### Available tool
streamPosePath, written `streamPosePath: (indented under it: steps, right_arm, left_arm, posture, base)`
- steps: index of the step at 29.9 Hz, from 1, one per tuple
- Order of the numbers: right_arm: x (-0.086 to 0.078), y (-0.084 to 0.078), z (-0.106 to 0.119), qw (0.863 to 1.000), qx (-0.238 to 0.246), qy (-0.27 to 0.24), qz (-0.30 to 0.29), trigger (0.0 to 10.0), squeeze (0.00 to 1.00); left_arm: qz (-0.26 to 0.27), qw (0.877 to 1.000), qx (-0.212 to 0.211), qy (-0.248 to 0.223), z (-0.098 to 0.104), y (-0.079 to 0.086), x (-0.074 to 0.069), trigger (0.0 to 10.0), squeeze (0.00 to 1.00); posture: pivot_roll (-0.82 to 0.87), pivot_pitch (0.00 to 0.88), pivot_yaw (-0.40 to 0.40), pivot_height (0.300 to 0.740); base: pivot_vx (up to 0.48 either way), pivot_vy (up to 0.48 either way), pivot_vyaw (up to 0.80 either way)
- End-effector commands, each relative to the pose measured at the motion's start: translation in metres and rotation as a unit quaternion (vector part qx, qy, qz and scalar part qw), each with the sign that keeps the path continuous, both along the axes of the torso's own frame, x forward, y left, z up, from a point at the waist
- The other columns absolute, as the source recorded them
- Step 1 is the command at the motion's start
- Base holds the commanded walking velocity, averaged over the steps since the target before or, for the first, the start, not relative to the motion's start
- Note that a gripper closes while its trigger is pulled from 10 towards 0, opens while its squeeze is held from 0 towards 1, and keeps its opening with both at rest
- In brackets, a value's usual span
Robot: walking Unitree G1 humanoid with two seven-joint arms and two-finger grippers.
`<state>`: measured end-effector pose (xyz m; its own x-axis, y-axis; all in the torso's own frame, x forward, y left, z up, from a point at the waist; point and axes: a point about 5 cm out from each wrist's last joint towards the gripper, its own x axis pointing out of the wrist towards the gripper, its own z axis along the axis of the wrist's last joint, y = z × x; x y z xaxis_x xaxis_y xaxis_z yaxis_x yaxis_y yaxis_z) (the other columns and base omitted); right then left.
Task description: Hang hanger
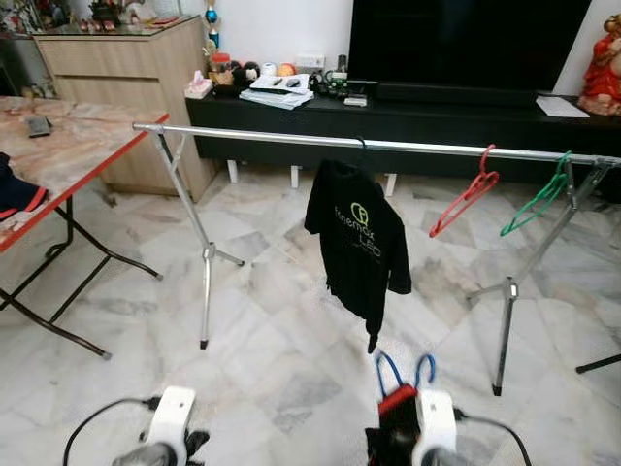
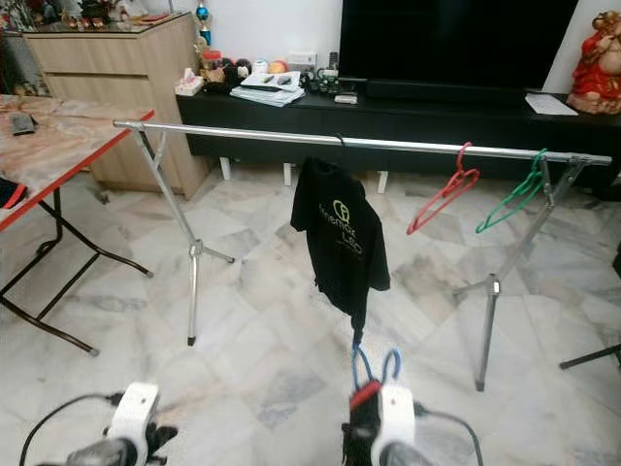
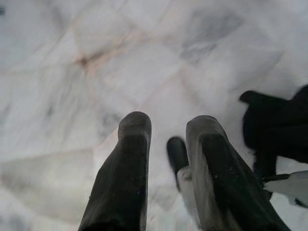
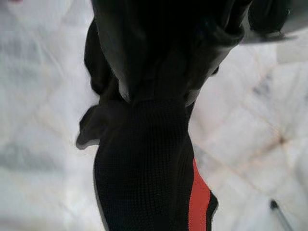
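Left eye view first: the right hand [image 1: 396,427] is low in front of the robot, gripping a blue hanger [image 1: 405,370] with a black-and-red garment [image 1: 396,406] bunched on it. The hook loops stick up just above the hand. Well ahead of the hand and higher up runs the silver rail [image 1: 262,136], with a black t-shirt [image 1: 356,238] already hung almost straight ahead, then a red hanger [image 1: 466,194] and a green hanger [image 1: 537,197] off to the hand's right. The left hand [image 1: 167,449] is low on the other side, nothing in it.

Right eye view: same scene, adds nothing new really.

Left wrist view: two black fingers [image 3: 125,178] spread apart over the marble floor [image 3: 72,72], so that hand is released and idle. The heads can't show that gap.

Right wrist view: fingers clamped on dark knit fabric [image 4: 144,163] with a red stripe, right up close. You can't make out the hook here, the eye views give you that.

My guess on handling: the hanger's light and stiff, the garment's soft and floppy and will swing. Best held at the neck just under the hook.
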<state>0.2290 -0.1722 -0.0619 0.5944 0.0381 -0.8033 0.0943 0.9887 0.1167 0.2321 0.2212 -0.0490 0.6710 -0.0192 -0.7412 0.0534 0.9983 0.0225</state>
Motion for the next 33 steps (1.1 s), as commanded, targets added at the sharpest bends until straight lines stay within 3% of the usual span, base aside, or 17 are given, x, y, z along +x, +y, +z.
streamPosePath:
  steps: [1,5,9,16,19,21,22,24,26,27,28,30,33]
  right_arm:
    - [-0.007,0.002,-0.005,1.000,-0.002,0.012,-0.018,0.0,0.00]
    - [-0.018,0.001,-0.011,0.999,0.000,0.026,-0.044,0.0,0.00]
    - [-0.039,0.001,-0.022,0.996,0.003,0.052,-0.067,0.0,0.00]
    - [-0.049,-0.005,-0.026,0.995,-0.001,0.062,-0.080,0.0,0.00]
    - [-0.036,0.004,-0.021,0.996,-0.010,0.050,-0.066,0.0,0.00]
    - [-0.010,0.002,-0.006,0.997,-0.074,-0.005,-0.003,0.0,0.00]
    - [0.004,-0.004,0.004,0.995,-0.091,-0.041,-0.012,0.0,0.00]
    - [0.011,-0.007,0.009,0.994,-0.093,-0.056,-0.024,0.0,0.00]
    - [0.007,-0.026,0.010,0.988,-0.142,-0.065,-0.006,0.0,0.00]
    - [0.007,-0.035,0.012,0.974,-0.208,-0.069,0.063,0.0,0.00]
    - [0.008,-0.036,0.013,0.968,-0.225,-0.066,0.086,0.0,0.00]
    - [0.007,-0.039,0.013,0.964,-0.238,-0.060,0.100,0.0,0.00]
    - [0.001,-0.049,0.010,0.969,-0.232,-0.035,0.075,0.0,0.00]
  left_arm:
    - [0.018,1.000,0.003,0.010,-0.004,0.002,-0.005,10.0,0.00]
    - [0.029,0.999,0.000,0.020,-0.008,0.002,-0.012,10.0,0.00]
    - [0.061,0.997,-0.009,0.049,-0.020,0.001,-0.031,10.0,0.00]
    - [0.073,0.996,-0.008,0.059,-0.023,0.002,-0.037,10.0,0.00]
    - [0.076,0.995,-0.003,0.064,-0.024,0.004,-0.039,10.0,0.00]
    - [0.079,0.995,-0.002,0.062,-0.022,0.002,-0.035,10.0,0.00]
    - [0.086,0.995,-0.006,0.058,-0.022,0.001,-0.033,10.0,0.00]
    - [0.090,0.994,-0.008,0.056,-0.021,0.000,-0.032,10.0,0.00]
    - [0.096,0.994,-0.010,0.055,-0.021,-0.001,-0.031,10.0,0.00]
    - [0.102,0.993,-0.012,0.052,-0.021,-0.001,-0.030,10.0,0.00]
    - [0.104,0.993,-0.013,0.052,-0.020,-0.001,-0.030,10.0,0.00]
    - [0.109,0.993,-0.014,0.051,-0.020,-0.001,-0.029,10.0,0.00]
    - [0.116,0.992,-0.018,0.049,-0.020,-0.001,-0.028,10.0,0.00]
  posture:
    - [-0.02,0.081,0.060,0.740]
    - [-0.02,0.076,0.077,0.740]
    - [-0.03,0.062,0.099,0.740]
    - [-0.04,0.034,0.116,0.740]
    - [-0.04,0.014,0.121,0.740]
    - [-0.06,0.000,0.112,0.740]
    - [-0.06,0.000,0.108,0.740]
    - [-0.06,0.000,0.100,0.740]
    - [-0.06,0.000,0.092,0.740]
    - [-0.07,0.000,0.084,0.740]
    - [-0.07,0.000,0.082,0.740]
    - [-0.07,0.000,0.074,0.740]
    - [-0.07,0.000,0.068,0.740]
  base:
    - [0.000,0.000,0.00]
    - [0.000,0.000,0.00]
    - [0.000,0.000,0.00]
    - [0.000,0.000,0.00]
    - [0.000,0.000,0.00]
    - [0.000,0.000,0.00]
    - [0.000,0.000,0.00]
    - [0.000,0.000,0.00]
    - [0.000,0.000,0.00]
    - [0.000,0.000,0.00]
    - [0.000,0.000,0.00]
    - [0.000,0.000,0.00]
    - [0.000,0.000,0.00]
